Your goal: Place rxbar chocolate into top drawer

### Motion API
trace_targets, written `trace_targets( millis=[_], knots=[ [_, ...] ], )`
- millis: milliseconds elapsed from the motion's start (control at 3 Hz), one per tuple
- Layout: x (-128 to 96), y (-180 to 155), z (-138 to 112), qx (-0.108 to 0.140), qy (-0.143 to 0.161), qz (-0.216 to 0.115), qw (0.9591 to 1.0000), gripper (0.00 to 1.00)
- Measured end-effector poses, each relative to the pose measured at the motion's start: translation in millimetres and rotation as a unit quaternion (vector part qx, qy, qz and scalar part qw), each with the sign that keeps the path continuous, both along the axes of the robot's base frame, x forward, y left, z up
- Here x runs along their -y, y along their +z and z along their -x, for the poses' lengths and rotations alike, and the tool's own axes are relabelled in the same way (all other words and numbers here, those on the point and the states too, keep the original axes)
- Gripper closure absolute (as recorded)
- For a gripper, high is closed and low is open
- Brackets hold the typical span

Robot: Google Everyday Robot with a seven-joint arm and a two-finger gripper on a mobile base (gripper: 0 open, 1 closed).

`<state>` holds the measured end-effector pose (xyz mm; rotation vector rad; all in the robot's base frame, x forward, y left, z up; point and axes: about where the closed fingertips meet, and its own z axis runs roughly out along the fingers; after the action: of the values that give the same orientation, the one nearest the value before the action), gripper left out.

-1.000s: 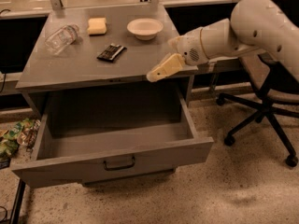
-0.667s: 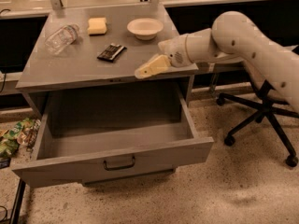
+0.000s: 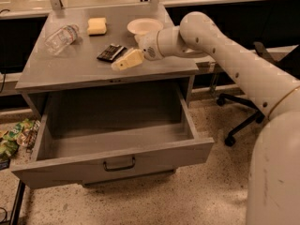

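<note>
The rxbar chocolate point(image 3: 111, 52), a flat black-wrapped bar, lies on the grey cabinet top point(image 3: 70, 71) near its middle. My gripper point(image 3: 123, 62) hangs just above the cabinet top, right beside the bar on its right and a little nearer the front edge, pointing left. It holds nothing that I can see. The top drawer point(image 3: 117, 161) is pulled fully open below, grey with a dark bar handle point(image 3: 119, 164). Its inside shows nothing in it.
On the cabinet top stand a clear plastic bottle point(image 3: 61, 37) lying at the left, a yellow sponge block point(image 3: 97, 26) at the back and a white bowl point(image 3: 144, 26) behind my wrist. An office chair base point(image 3: 241, 121) is at the right. Snack bags point(image 3: 16, 137) lie on the floor at the left.
My arm has swung left over the cabinet top, bringing the gripper from the right front edge to right beside the bar. The bar, bottle, sponge and bowl have not moved.
</note>
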<state>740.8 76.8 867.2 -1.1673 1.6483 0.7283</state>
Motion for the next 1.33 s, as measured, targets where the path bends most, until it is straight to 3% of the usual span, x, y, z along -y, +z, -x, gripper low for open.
trace_targets(
  millis=[333,667,1333],
  knots=[
    [-20,-9,-10,0.005,0.009,0.005,0.9999,0.0],
    [-32,-15,-34,0.011,-0.002,-0.002,0.9999,0.0],
    [-49,-23,-58,0.011,-0.013,-0.005,0.9998,0.0]
  ],
)
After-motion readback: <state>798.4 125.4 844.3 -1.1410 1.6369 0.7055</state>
